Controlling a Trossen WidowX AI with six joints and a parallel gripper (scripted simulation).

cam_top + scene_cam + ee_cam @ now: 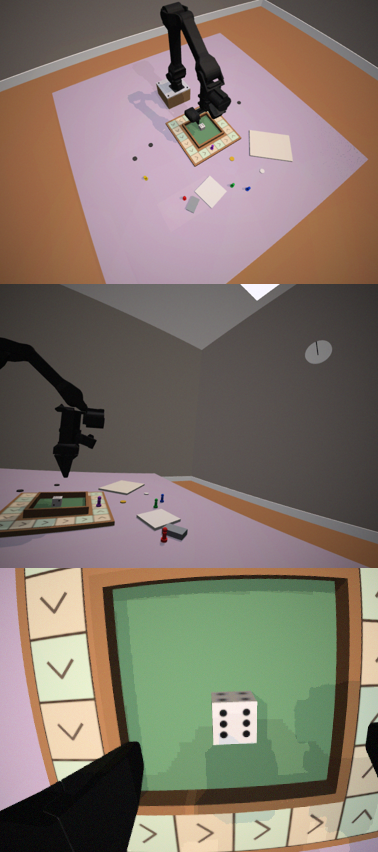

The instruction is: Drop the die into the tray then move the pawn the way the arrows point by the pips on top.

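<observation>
Fingers spread wide and empty, high above the tray [100, 688], die [234, 718] resting on green felt below them

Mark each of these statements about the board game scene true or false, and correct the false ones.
1. The die lies inside the green tray. True.
2. The gripper is shut on the die. False: it is open, above the tray.
3. The purple pawn stands on the board's ring of squares. True.
4. The red pawn stands in the tray. False: it stands on the mat beside a grey block.
</observation>
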